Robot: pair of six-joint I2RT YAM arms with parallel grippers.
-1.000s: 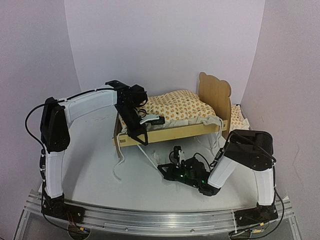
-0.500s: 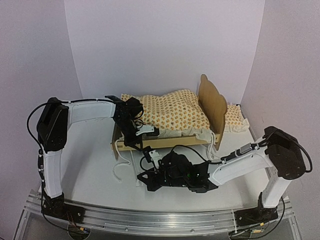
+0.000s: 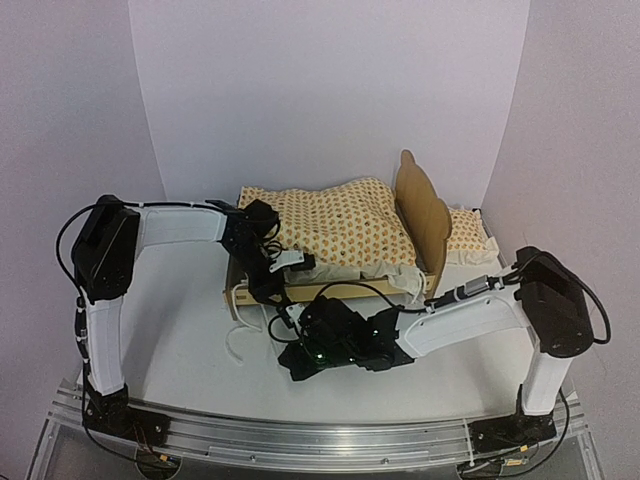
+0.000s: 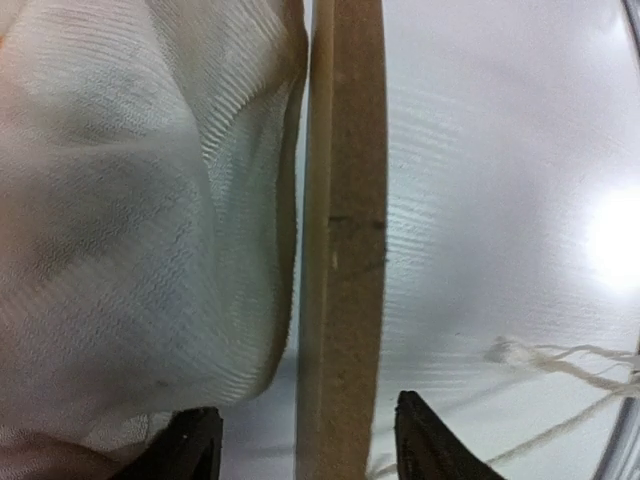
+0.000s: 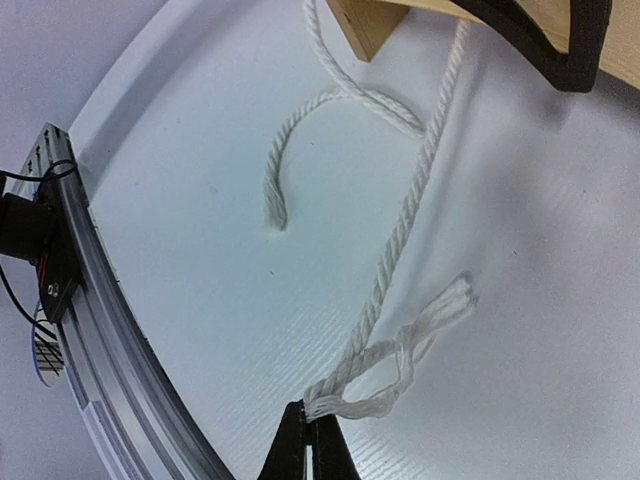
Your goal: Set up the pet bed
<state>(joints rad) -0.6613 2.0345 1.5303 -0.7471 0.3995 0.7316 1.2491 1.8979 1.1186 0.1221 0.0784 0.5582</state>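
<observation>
The pet bed point(image 3: 422, 215) stands far on the counter point(image 3: 190, 330), headboard to the right, with the cushion point(image 3: 335, 220) laid in it. The left gripper point(image 4: 308, 440) straddles a board point(image 4: 345, 250) at the bed's near left corner, fingers apart and clear of the wood, probably to steady the frame. The right gripper point(image 5: 308, 440), low beside the bed, is pinched together on a rope's point(image 5: 400, 260) frayed end, likely to draw it clear. The headboard half hides the pillow point(image 3: 466, 235). Whether that board is rail or footboard is unclear.
</observation>
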